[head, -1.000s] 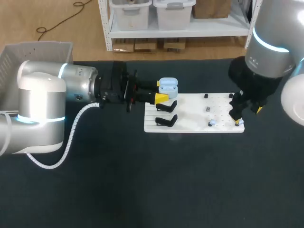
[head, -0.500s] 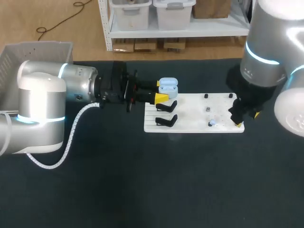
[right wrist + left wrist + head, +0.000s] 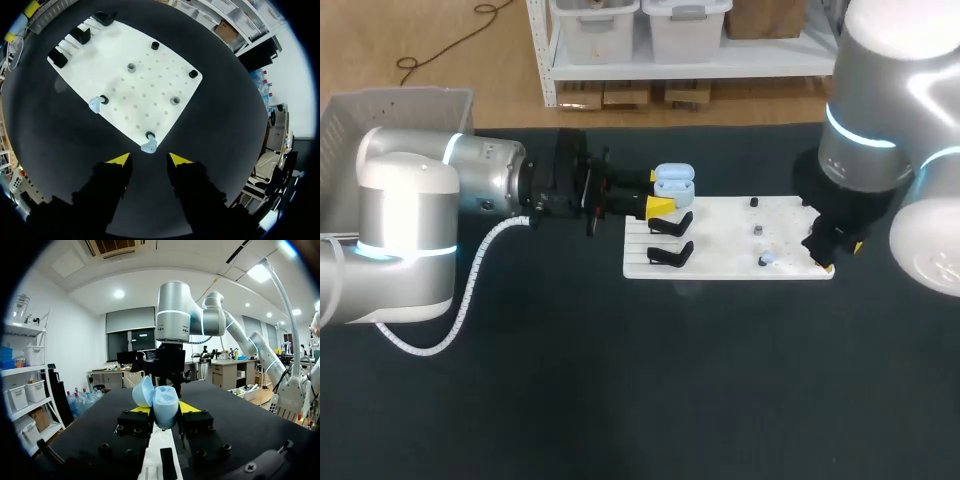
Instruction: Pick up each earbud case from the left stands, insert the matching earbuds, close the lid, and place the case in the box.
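Pale blue earbud case (image 3: 164, 409): glossy, rounded, lid hinged open and tilted to one side. It is clamped from both sides between the yellow tips of the left gripper (image 3: 658, 191), which holds it above the black stands (image 3: 670, 240) at the left end of the white pegboard (image 3: 720, 262).

Pale blue earbud (image 3: 148, 146): sits against a black peg at the pegboard's near-right corner. It lies just ahead of the right gripper (image 3: 148, 159), whose fingers stand apart and do not touch it.

Second pale blue earbud (image 3: 95, 104): beside another peg, along the board's edge.

Pale plastic box (image 3: 365, 125): off the table's far-left corner.
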Motion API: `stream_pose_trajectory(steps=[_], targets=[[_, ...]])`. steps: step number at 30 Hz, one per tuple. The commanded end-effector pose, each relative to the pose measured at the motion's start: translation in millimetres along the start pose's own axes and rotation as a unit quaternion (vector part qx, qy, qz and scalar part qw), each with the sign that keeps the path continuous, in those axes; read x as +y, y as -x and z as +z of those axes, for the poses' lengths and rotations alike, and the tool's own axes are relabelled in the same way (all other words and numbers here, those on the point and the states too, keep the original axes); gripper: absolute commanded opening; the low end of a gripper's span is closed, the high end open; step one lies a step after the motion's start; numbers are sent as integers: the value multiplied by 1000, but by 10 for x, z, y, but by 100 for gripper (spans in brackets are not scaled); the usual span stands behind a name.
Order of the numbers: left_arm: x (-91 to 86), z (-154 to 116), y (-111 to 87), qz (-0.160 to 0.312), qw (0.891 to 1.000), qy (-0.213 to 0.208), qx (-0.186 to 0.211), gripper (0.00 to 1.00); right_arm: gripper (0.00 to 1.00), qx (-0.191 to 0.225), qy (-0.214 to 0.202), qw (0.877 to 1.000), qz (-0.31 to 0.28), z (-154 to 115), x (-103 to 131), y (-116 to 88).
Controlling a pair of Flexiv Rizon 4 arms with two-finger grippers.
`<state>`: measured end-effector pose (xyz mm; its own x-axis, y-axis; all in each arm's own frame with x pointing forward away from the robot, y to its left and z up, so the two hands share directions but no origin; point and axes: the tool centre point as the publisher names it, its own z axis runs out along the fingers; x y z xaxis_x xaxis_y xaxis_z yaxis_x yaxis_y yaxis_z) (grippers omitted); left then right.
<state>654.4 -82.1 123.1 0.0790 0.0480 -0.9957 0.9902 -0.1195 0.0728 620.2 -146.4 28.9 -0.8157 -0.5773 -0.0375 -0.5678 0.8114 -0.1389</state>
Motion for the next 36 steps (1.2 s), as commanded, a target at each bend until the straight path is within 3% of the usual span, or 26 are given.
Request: stream_pose_trajectory(steps=[1,15,36], targets=[[-4,-2,-8,1,1000,1,-1,0,44,0,-3,1000,-2,35,8,28],[-4,-2,-8,1,1000,1,-1,0,41,0,-12,1000,-15,84,-41,67],[-4,-2,-8,1,1000,1,-1,0,29,2,-17,1000,-24,131,-10,90]])
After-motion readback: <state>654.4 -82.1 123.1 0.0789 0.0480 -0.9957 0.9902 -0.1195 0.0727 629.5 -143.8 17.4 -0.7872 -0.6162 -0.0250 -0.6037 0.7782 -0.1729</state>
